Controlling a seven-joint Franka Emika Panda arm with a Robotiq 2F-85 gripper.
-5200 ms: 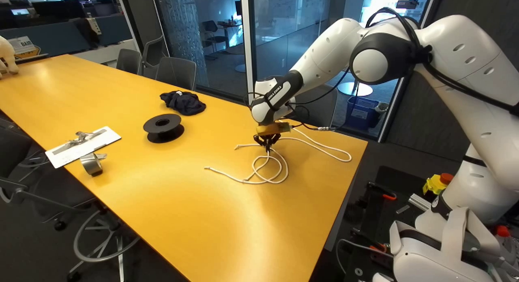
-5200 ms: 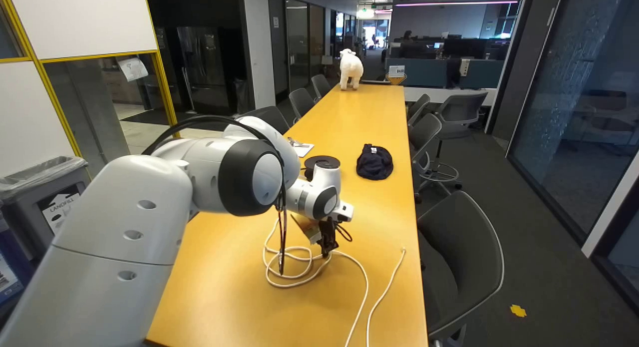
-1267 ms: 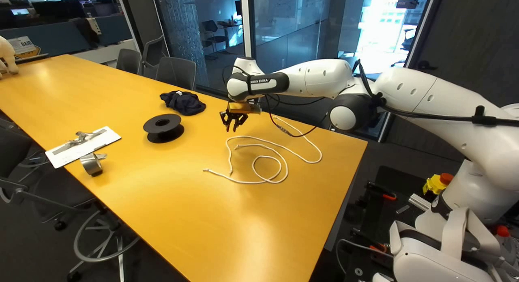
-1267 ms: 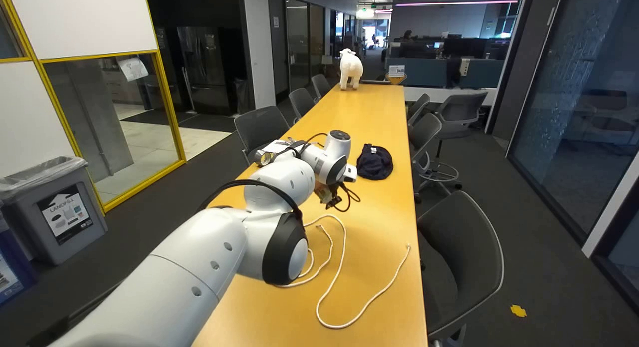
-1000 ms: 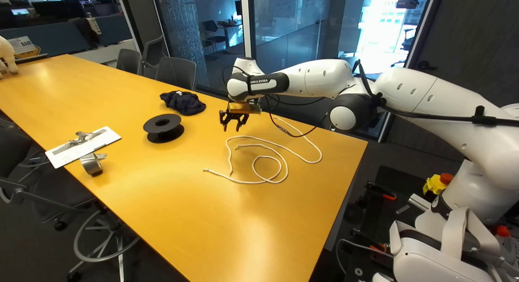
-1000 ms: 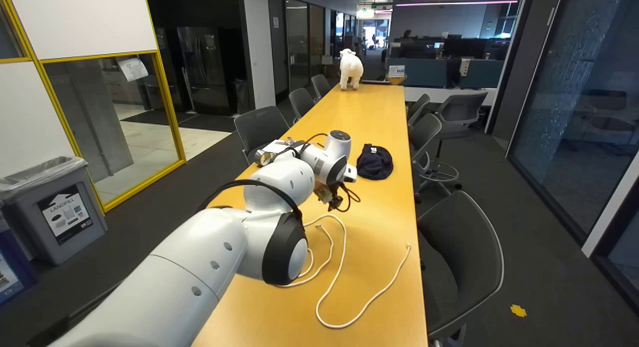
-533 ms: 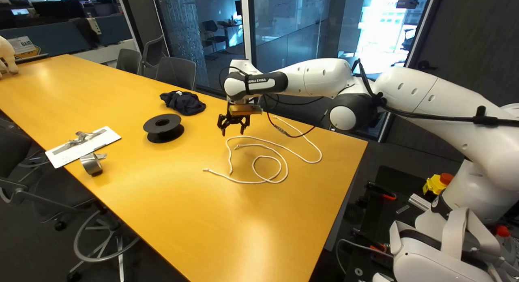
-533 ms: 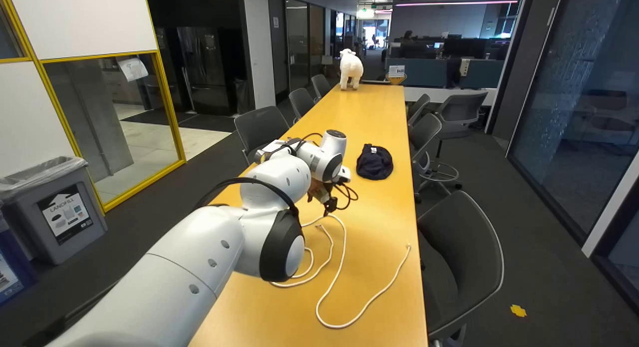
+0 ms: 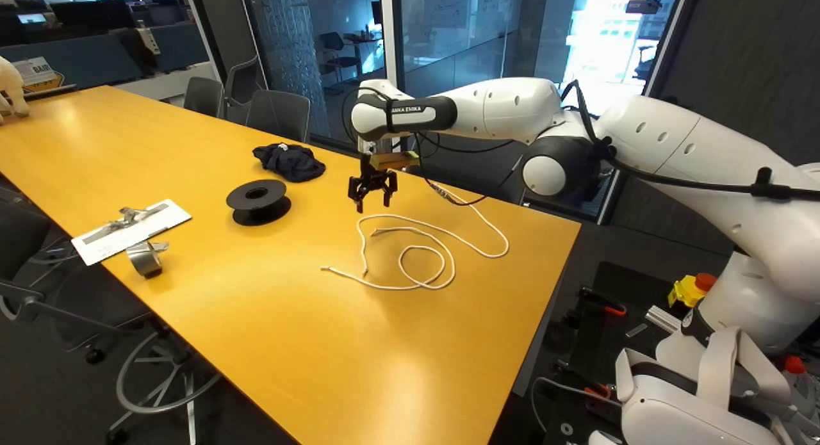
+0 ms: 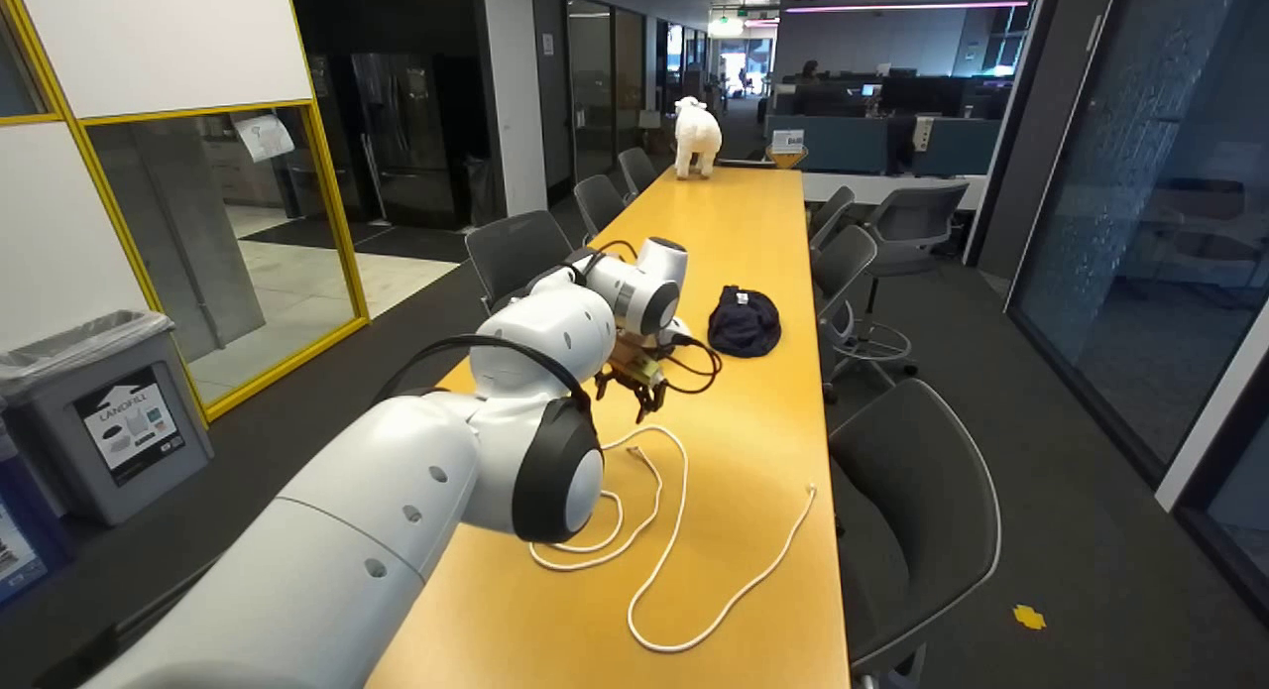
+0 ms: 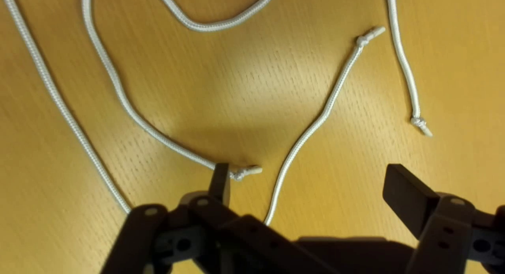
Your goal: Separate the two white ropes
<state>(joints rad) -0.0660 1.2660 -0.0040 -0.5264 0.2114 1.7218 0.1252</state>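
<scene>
Two white ropes lie on the yellow table [image 9: 307,342]. One rope [image 9: 397,289] makes a loop and crosses itself; the other rope [image 9: 492,257] bends around outside it. No crossing between the two shows; one knotted end lies very close to the looped rope. Above the table, beside the outer rope's bend, hangs my gripper [image 9: 373,202], open and holding nothing. In the wrist view, a stretch of the outer rope [image 11: 323,114] runs below the gap between the fingers, and the left finger [image 11: 219,183] covers part of the looped rope [image 11: 146,126] near its end. The arm hides part of the loop in an exterior view.
A black spool [image 9: 258,205] stands close to the gripper, with a dark cloth cap [image 9: 289,162] behind it. A white clipboard [image 9: 131,230] and a roll of silver tape [image 9: 144,259] lie near the table's long edge. Chairs [image 10: 912,530] line the table.
Since about five seconds ago, the outer rope has shifted out of the loop toward the spool side. Over the last second my gripper has opened, turned and risen slightly; the ropes stayed still.
</scene>
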